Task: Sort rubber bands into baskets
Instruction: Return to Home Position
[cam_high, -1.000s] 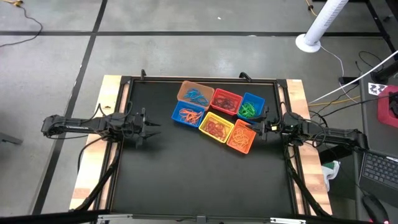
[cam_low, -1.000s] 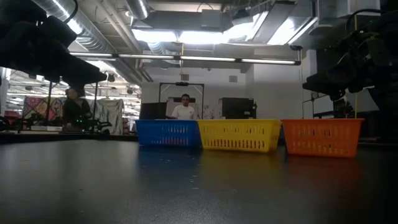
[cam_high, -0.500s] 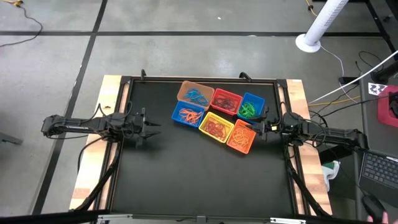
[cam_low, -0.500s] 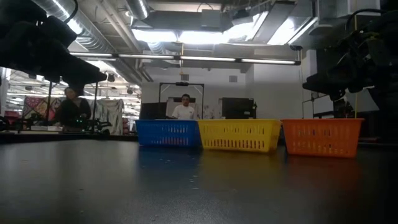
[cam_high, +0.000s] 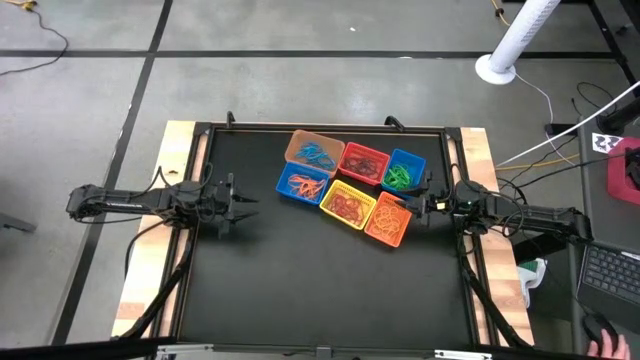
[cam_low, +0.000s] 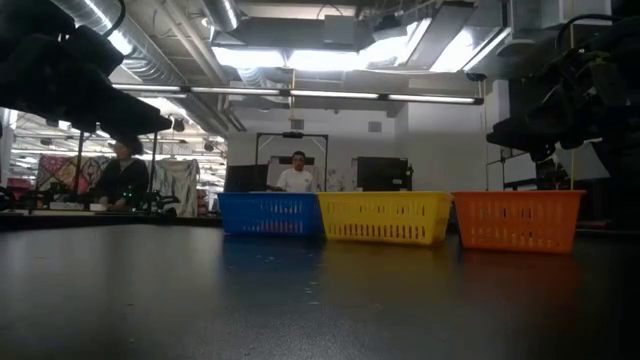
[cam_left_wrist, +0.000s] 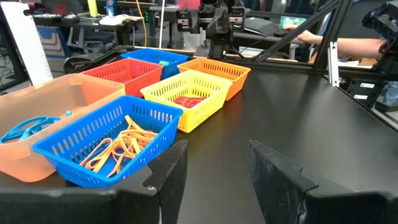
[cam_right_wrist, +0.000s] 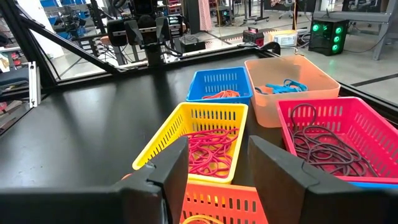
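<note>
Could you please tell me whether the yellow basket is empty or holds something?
Not empty: the yellow basket holds a tangle of red rubber bands on its floor.

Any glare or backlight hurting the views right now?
Low view: ceiling lights wash out, leaving left arm and right arm as black silhouettes; the table faintly mirrors the yellow basket. High view: even light, soft shadows. Wrist views: no glare on the baskets.

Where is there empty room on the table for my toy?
The big bare stretch of black table below the baskets in the high view, between both arms, is free. So is the patch between the left gripper and the left blue basket. It's crowded where the six baskets sit packed together, the right gripper close beside the orange basket.
</note>
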